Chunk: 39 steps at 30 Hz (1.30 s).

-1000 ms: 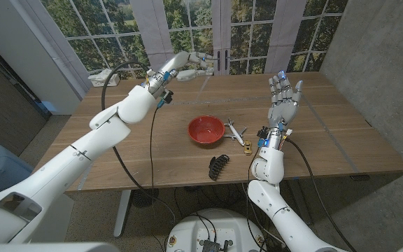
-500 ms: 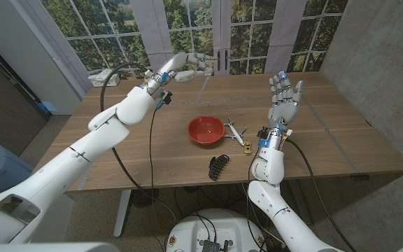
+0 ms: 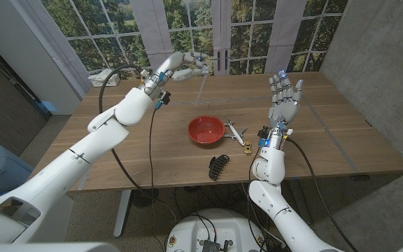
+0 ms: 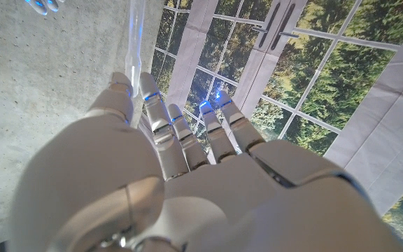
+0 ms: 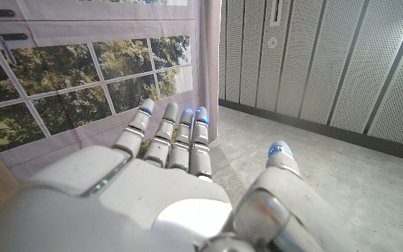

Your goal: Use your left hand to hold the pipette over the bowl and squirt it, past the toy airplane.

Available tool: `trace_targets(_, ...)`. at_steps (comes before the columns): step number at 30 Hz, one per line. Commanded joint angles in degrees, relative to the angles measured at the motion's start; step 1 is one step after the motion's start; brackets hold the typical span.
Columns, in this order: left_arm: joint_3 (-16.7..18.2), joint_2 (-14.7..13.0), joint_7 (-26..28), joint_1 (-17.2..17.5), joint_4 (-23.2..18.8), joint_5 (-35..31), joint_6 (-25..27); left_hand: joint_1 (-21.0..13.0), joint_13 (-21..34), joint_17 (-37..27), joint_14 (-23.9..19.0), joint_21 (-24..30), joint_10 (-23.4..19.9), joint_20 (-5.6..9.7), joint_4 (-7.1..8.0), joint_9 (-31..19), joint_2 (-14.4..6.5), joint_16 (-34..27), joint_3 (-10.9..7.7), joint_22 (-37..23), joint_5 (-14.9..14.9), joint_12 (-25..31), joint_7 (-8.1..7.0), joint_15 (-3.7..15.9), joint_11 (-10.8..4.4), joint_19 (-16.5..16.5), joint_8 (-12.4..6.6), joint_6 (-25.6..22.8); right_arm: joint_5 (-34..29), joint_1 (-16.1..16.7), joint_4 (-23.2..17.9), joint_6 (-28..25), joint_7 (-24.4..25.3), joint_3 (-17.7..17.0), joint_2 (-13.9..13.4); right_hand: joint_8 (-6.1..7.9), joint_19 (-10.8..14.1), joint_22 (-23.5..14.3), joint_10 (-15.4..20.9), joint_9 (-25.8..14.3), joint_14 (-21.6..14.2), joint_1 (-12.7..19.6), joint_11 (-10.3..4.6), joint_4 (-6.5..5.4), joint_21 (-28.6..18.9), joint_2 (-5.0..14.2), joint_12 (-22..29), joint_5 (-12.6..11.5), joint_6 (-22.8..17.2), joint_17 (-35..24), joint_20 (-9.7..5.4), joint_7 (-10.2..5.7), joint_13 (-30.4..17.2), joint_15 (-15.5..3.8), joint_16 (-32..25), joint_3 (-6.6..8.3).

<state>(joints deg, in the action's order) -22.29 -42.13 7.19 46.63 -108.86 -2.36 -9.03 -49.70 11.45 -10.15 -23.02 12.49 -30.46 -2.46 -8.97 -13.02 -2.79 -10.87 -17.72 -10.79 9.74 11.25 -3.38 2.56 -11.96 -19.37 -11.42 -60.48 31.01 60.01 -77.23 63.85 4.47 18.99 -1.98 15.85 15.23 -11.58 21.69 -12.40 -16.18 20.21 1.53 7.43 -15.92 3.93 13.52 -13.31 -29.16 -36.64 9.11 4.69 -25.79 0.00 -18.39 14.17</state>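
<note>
A red bowl [image 3: 206, 130] stands at the table's middle, and the small toy airplane [image 3: 234, 131] lies just to its right. My left hand [image 3: 178, 67] is raised above the far part of the table, behind the bowl and to its left. In the left wrist view its fingers [image 4: 152, 112] pinch a clear pipette [image 4: 135, 31] that sticks out beyond the fingertips. My right hand [image 3: 285, 98] stands upright to the right of the airplane, fingers spread, with nothing in it.
A black hair claw [image 3: 218, 166] lies near the front edge, below the bowl. A small brass piece [image 3: 247, 148] sits in front of the airplane. A white object with cables [image 3: 103, 75] rests at the far left corner. Windows stand behind the table.
My left hand has drawn slightly left and back with the pipette. The right hand, bowl and airplane have not moved.
</note>
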Motion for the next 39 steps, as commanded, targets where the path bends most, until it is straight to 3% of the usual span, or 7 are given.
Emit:
trace_targets(1,1.37,0.70,0.06,1.00,1.51,4.89,0.41,0.04,0.00,-0.09,0.32,-0.02,-0.05,-0.33,0.00,-0.14,-0.58,0.11,-0.20,-0.12,0.21,0.24,-0.02,7.21,-0.01,0.05,-0.15,-0.53,-1.01,-0.05,-0.67,-1.28,0.74,0.01,-0.33,-0.14,-0.04,-0.16,0.31,-0.19,-0.42,-0.16,0.20,0.28,0.16,0.14,-0.30,-0.01,-0.49,-0.10,0.06,0.08,0.07,0.05,0.35,0.16)
trace_targets(17,3.33,1.31,-2.45,2.25,3.90,17.32,1.84,0.04,-0.02,-0.04,0.32,-0.05,0.04,-0.46,-0.09,0.00,-0.77,0.08,-0.20,-0.14,0.19,0.32,0.26,6.92,0.01,0.19,-0.14,-0.47,-2.16,-0.70,-1.77,-4.33,1.87,0.54,-1.32,-0.28,-0.09,-0.15,0.27,-0.25,-0.35,-0.30,0.18,0.47,0.18,0.17,-0.32,-0.01,-0.59,-0.07,0.04,0.11,0.07,0.18,0.46,0.25)
trace_targets(29,4.03,1.66,-0.89,3.34,4.41,21.13,2.46,0.34,-0.02,-0.08,0.35,-0.02,0.11,-0.68,0.09,0.08,-1.12,0.02,-0.17,-0.15,0.18,0.36,0.52,6.71,0.07,0.18,-0.09,-0.26,-1.76,-1.39,-1.98,-6.28,1.94,0.94,-2.42,-0.36,-0.09,-0.15,0.29,-0.32,-0.25,-0.39,0.12,0.59,0.19,0.20,-0.32,-0.02,-0.65,-0.06,0.06,0.12,0.07,0.05,0.55,0.33)
trace_targets(34,5.11,2.09,-0.45,4.69,4.67,24.56,2.68,0.40,-0.02,-0.05,0.42,-0.01,0.21,-0.75,0.06,0.12,-1.14,0.06,-0.15,-0.16,0.17,0.35,0.59,6.64,0.13,0.17,-0.12,-0.30,-1.55,-1.82,-2.26,-7.73,1.73,1.30,-3.27,-0.53,0.50,-0.16,0.08,-0.38,0.19,-0.48,0.07,0.71,-0.03,0.22,-0.41,-0.01,-0.52,-0.05,2.33,0.04,0.06,0.09,0.78,0.42)
trace_targets(39,6.03,2.20,-0.07,5.99,4.84,27.21,2.64,0.40,-0.02,-0.02,0.22,0.00,0.03,-0.74,-0.01,0.14,-1.13,0.00,-0.14,-0.16,0.17,0.45,0.58,6.62,0.20,0.18,-0.20,-0.46,-2.15,-2.28,-2.54,-8.94,2.17,1.44,-3.73,-0.57,0.38,-0.15,-0.08,-0.40,0.23,-0.50,0.10,0.75,0.02,0.22,-0.47,-0.02,-0.50,-0.04,2.08,0.02,0.07,0.06,0.81,0.45)
